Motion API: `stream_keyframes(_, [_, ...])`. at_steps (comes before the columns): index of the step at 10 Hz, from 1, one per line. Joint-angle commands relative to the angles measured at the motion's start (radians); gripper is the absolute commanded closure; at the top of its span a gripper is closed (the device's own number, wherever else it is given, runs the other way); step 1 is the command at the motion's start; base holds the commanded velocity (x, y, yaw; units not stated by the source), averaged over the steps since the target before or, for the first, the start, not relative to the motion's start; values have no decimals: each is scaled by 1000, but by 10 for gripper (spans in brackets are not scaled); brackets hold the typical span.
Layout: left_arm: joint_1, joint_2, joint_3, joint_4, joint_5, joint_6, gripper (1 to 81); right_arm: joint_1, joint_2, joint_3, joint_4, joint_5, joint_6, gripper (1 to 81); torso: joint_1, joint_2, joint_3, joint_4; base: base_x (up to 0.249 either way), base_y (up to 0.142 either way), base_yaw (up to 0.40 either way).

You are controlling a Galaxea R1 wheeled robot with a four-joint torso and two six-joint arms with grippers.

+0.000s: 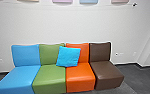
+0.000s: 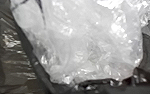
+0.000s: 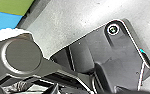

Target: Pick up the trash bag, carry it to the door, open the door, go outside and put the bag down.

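Glistening trash bag point(image 2: 83, 53) near left wrist

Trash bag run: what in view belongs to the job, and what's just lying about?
Job:
- white plastic, likely the trash bag
- dark shiny plastic beside it, possibly bag too; can't tell

Just there:
- blue seat
- green seat
- orange seat
- brown seat
- cushion

High head view (sofa point(image 1: 79, 72) ahead)
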Motion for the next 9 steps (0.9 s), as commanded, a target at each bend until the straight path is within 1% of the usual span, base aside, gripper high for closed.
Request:
stream_keyframes(1, [-38, -3, -8, -2, 64, 21, 811, 25, -32, -3, -4, -65, -4, 10, -62, 97, -2, 0, 0, 0, 0])
stream_keyframes(2, [-31, 23, -34, -2, 64, 29, 811, 22, -21, -16, -4, -65, -4, 10, -86, 132, 14, 0, 0, 0, 0])
stream_keyframes(4, [-14, 79, -105, 0, 64, 35, 811, 17, 17, -66, -6, -63, -4, 10, -129, 197, 26, 0, 0, 0, 0])
stream_keyframes(5, [-9, 109, -154, -2, 64, 44, 811, 17, 39, -87, -6, -63, -5, 10, -153, 234, 27, 0, 0, 0, 0])
stream_keyframes(7, [3, 149, -207, -2, 65, 46, 811, 19, 74, -108, -6, -65, -4, 10, -200, 308, 27, 0, 0, 0, 0])
stream_keyframes(8, [5, 161, -224, -2, 65, 55, 811, 17, 89, -127, -6, -65, -4, 10, -225, 345, 27, 0, 0, 0, 0])
stream_keyframes(9, [8, 174, -235, 0, 65, 57, 811, 16, 105, -147, -6, -72, -4, 10, -249, 383, 27, 0, 0, 0, 0])
